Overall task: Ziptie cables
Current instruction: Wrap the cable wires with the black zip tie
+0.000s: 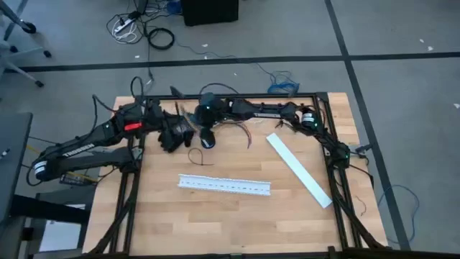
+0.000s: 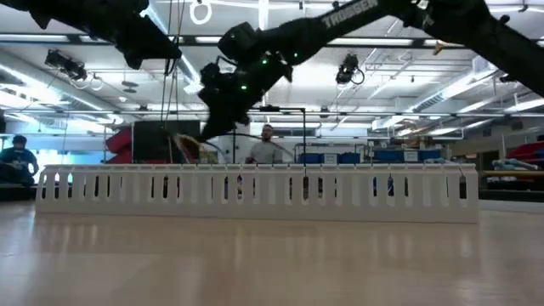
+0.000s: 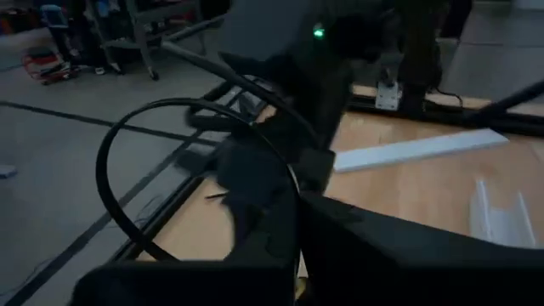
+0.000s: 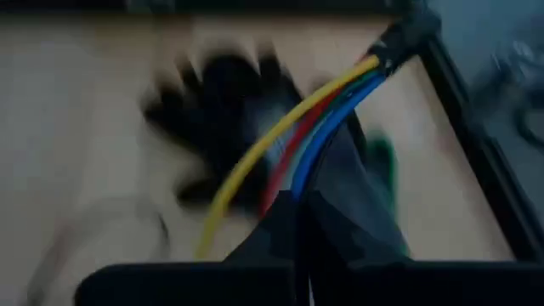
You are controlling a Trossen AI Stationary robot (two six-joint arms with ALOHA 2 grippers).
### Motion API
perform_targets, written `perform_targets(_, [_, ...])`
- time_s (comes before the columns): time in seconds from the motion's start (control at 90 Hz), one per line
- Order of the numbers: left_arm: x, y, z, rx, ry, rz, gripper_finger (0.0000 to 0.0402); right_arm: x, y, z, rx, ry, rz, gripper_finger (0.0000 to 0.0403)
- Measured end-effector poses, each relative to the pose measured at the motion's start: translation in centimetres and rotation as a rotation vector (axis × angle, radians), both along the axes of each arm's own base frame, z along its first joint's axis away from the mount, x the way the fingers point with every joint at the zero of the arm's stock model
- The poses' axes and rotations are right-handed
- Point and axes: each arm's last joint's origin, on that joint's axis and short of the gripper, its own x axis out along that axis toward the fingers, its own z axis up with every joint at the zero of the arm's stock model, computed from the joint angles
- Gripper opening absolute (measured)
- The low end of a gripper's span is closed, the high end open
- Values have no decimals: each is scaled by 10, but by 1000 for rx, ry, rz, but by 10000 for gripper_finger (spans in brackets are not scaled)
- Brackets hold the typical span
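While both dark arms crowd the far edge of the pale wooden plank surface [image 1: 230, 223], I see the left pincer [image 1: 172, 135] at about eleven o'clock and the right pincer [image 1: 207, 137] just beside it near twelve. My right wrist camera shows the right pincer clamped together on the bunch of thin yellow, red, green and blue cables [image 4: 297, 136], which rise between its fingers toward a black sleeve. From the left wrist camera, the thin black plastic ziptie [image 3: 170, 170] curls in a wide loop ahead of the left pincer's fingers; I cannot tell whether those fingers are apart or together. A long white slotted plastic channel [image 1: 224, 185] lies across the centre of the surface, and a plain flat white strip [image 1: 298, 170] lies slanted at three o'clock, well apart from it. Beyond the surface, grey floor carries dark tape lines and loose cords. At table height, ceiling strip lights run overhead, and a person [image 2: 268, 146] sits behind the channel.
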Motion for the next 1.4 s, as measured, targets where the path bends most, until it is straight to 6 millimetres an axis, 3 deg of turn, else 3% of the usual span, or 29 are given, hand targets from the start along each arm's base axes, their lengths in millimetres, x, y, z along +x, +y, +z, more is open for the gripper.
perform_targets(0.133, [-14,-7,3,6,-21,1,0,-23,0,24,-7,99,-13,1])
perform_targets(0.3, [-35,-16,-1,-30,9,27,0,-40,15,26,28,138,44,0])
perform_targets(0.456, [-47,-21,-4,-57,13,34,0,-60,45,42,14,26,116,0])
perform_targets(0.556, [-49,-22,-3,-52,1,35,0,-83,61,59,-43,-97,94,0])
perform_targets(0.711, [-49,-22,-2,-55,-9,35,0,-146,73,97,-145,-248,-57,0])
perform_targets(1.067, [-47,-22,1,-65,-50,21,0,-338,98,160,-397,-500,-494,0])
perform_targets(1.156, [-46,-21,2,-67,-54,19,0,-371,105,174,-444,-576,-547,0])
perform_targets(1.256, [-44,-21,2,-69,-57,4,0,-375,111,177,-451,-601,-453,0])
perform_targets(1.4, [-37,-18,3,-74,-51,-4,0,-331,118,156,-376,-468,-172,0])
